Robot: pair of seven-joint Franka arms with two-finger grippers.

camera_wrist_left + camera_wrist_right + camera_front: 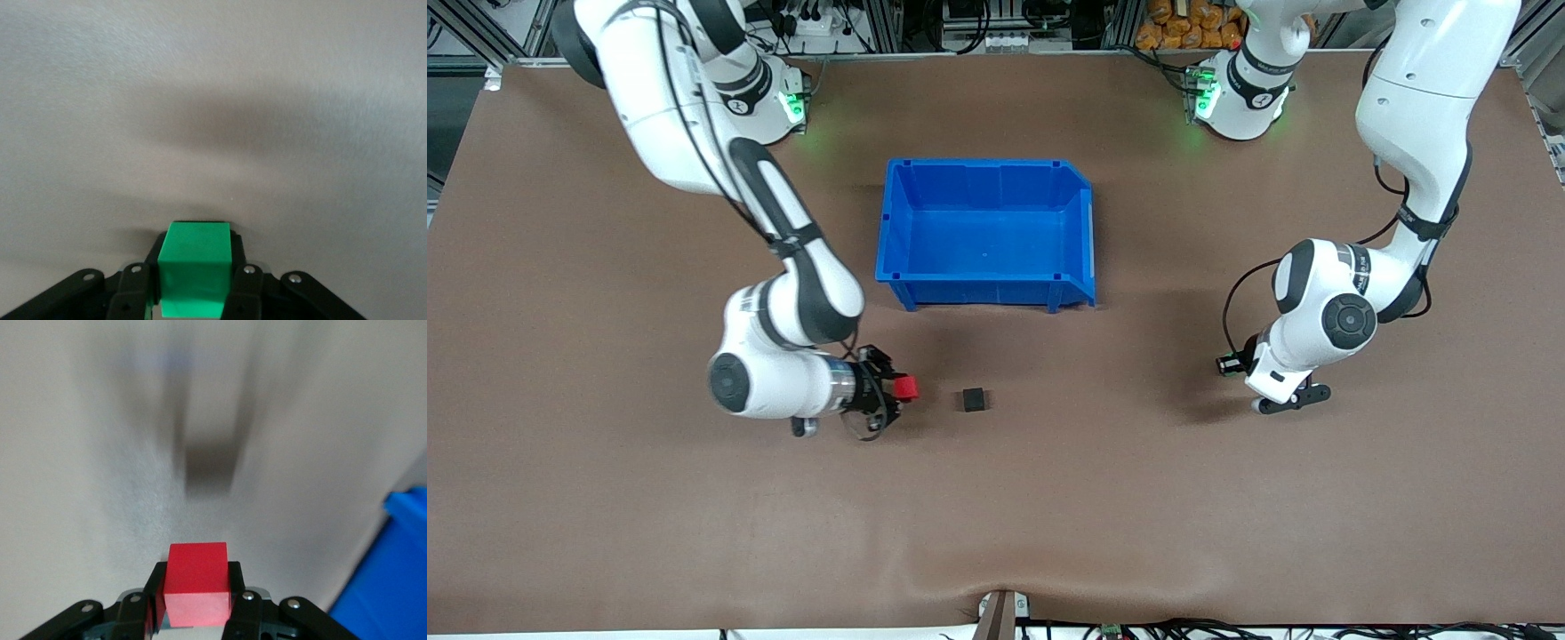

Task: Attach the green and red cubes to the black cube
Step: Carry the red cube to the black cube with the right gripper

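Note:
My right gripper (pixel 898 388) is shut on the red cube (pixel 906 387) and holds it low over the table, beside the black cube (pixel 974 400). In the right wrist view the red cube (pixel 197 583) sits between the fingers (pixel 155 597), with a blurred shadow ahead of it. My left gripper (pixel 1230 364) is shut on the green cube (pixel 195 273) low over the table toward the left arm's end. The green cube barely shows in the front view (pixel 1232 365). The black cube lies alone on the brown table between the two grippers, closer to the right one.
An open blue bin (pixel 987 169) stands at the table's middle, farther from the front camera than the black cube. Its corner shows in the right wrist view (pixel 390 580). Bare brown table (pixel 1049 498) lies around the cubes.

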